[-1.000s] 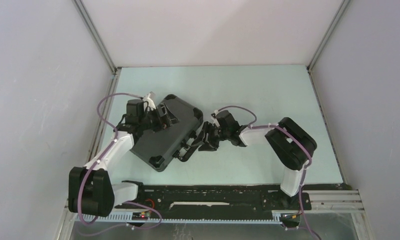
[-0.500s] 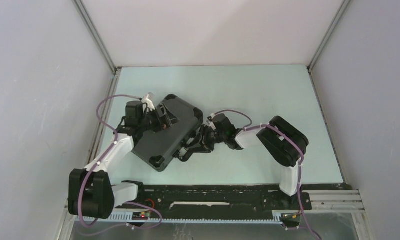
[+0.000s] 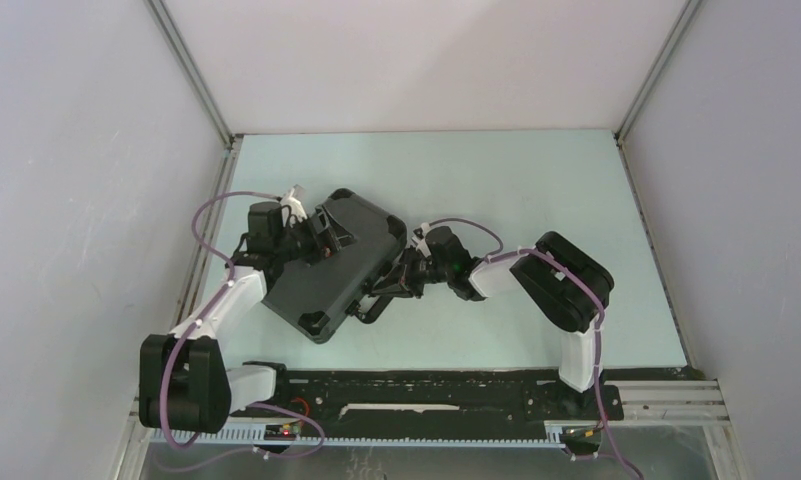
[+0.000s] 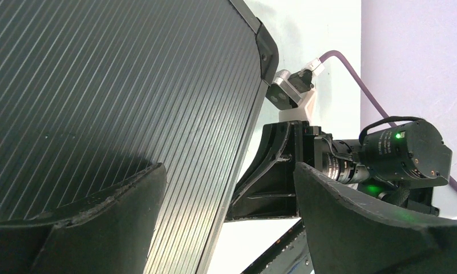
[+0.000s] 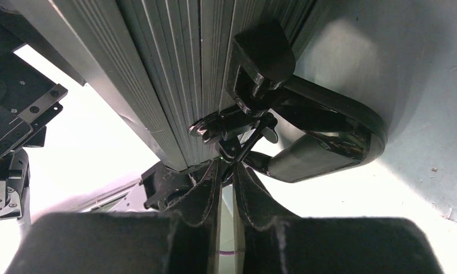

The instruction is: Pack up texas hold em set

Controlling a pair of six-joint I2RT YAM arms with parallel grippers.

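The texas hold em set shows only as a shut black ribbed briefcase (image 3: pixel 336 265), lying askew on the pale green table left of centre. My left gripper (image 3: pixel 311 235) is open over the case's lid. In the left wrist view one finger lies over the ribbed lid (image 4: pixel 117 85), the other is off its edge, and the left gripper (image 4: pixel 229 211) holds nothing. My right gripper (image 3: pixel 391 285) is at the handle side. In the right wrist view its fingers (image 5: pixel 206 197) are pressed almost together on a thin black latch (image 5: pixel 231 128) beside the handle (image 5: pixel 328 137).
Grey enclosure walls and metal posts (image 3: pixel 191 70) close in the table on three sides. A black rail (image 3: pixel 426 390) with both arm bases runs along the near edge. The right arm's wrist motor (image 4: pixel 403 151) sits just past the case's edge.
The right gripper has shut while pushing left against the case's handle side, and its arm has folded in. The left arm and the case have barely moved.
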